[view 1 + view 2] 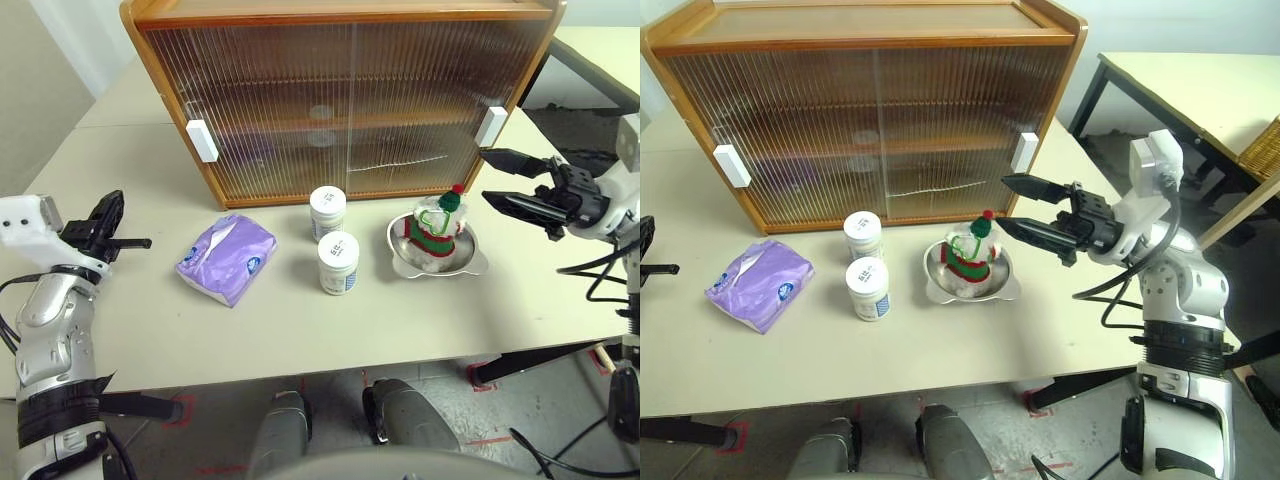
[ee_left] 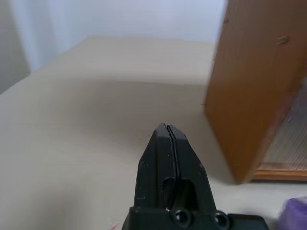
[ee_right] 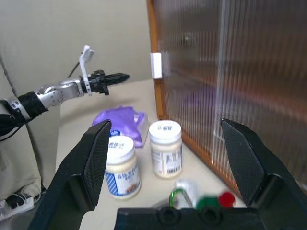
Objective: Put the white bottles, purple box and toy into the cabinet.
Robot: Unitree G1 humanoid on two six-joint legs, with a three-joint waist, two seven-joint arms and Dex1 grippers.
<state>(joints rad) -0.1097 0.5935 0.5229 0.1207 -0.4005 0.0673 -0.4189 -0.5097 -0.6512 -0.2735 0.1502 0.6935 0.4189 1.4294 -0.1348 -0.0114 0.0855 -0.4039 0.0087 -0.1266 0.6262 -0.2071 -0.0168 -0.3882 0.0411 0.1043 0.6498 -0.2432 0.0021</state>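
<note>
The cabinet [image 1: 340, 100] stands at the back of the table with both ribbed sliding doors closed. In front of it stand two white bottles [image 1: 328, 210] [image 1: 338, 262], one behind the other. The purple box [image 1: 227, 258] lies to their left. The toy [image 1: 436, 232] sits in a steel bowl to their right. My left gripper [image 1: 140, 242] is shut and empty, hovering left of the purple box and pointing towards the cabinet's left side [image 2: 249, 96]. My right gripper [image 1: 1003, 201] is open and empty, held above the table just right of the toy and pointing left.
The shiny steel bowl [image 1: 470, 262] holds the toy. White block handles [image 1: 202, 140] [image 1: 491, 125] sit at the cabinet doors' outer edges. A second table [image 1: 1200, 80] stands to the right. The table's front edge [image 1: 300, 372] runs close to me.
</note>
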